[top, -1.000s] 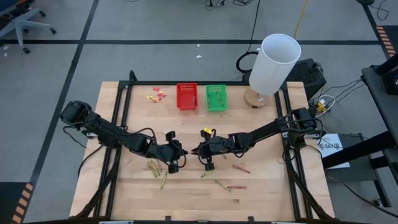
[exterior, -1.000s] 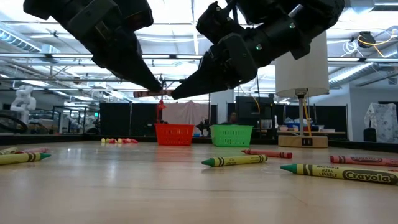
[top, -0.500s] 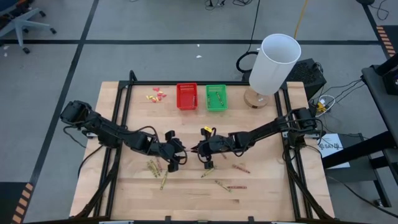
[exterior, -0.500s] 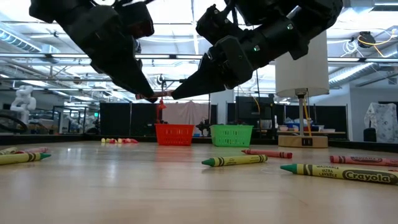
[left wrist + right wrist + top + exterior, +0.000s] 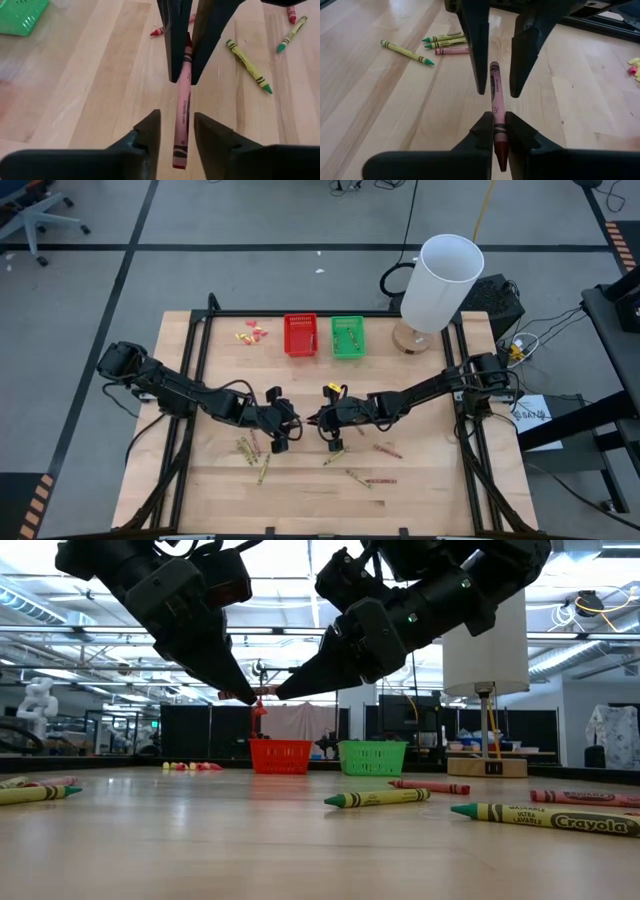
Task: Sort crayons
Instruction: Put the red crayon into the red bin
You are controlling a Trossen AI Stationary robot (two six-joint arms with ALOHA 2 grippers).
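Near the middle of the high view, above the wooden surface, the two tools meet tip to tip, and one reddish-brown crayon hangs level between them. The right tool has its fingers pressed narrow on one end of this crayon, so it carries the stick. The left tool stands partly wide around the other end: in the left wrist view there is a gap on each side of the stick, so I judge that it does not grip it now.

The crayon is held high and free of the surface, I think, because the arms pass it from one to the other. In this way the arm that can reach the baskets better may take it.

The red basket and the green basket stand side by side at the upper centre of the high view. The green one already has some yellow-green sticks inside. Other crayons lie loose on the surface below the arms: a small group at lower left of centre and some more at lower right of centre. Much sorting is probably not yet done. Small yellow and pink scraps lie left of the red basket.
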